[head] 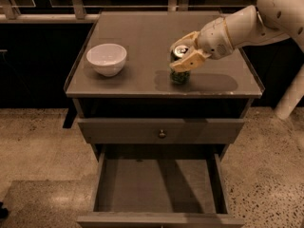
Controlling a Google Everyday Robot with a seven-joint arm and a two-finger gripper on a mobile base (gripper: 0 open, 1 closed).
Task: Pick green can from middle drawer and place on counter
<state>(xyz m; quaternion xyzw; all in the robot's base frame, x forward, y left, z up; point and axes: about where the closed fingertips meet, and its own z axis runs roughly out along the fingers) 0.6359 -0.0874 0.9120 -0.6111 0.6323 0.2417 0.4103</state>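
Observation:
The green can (pixel 179 74) is upright at the front middle-right of the counter (pixel 142 30), and its base seems to touch the surface. My gripper (pixel 182 56) reaches in from the right and is shut on the can's upper part, with pale fingers (pixel 186 63) on both sides of the silver top. The middle drawer (pixel 156 186) is pulled out below, and its bare grey floor holds nothing.
A white bowl (pixel 107 58) stands on the counter's left part. A shut drawer front with a small round knob (pixel 162 134) sits above the open drawer. Speckled floor lies on both sides of the cabinet. A dark railing runs behind it.

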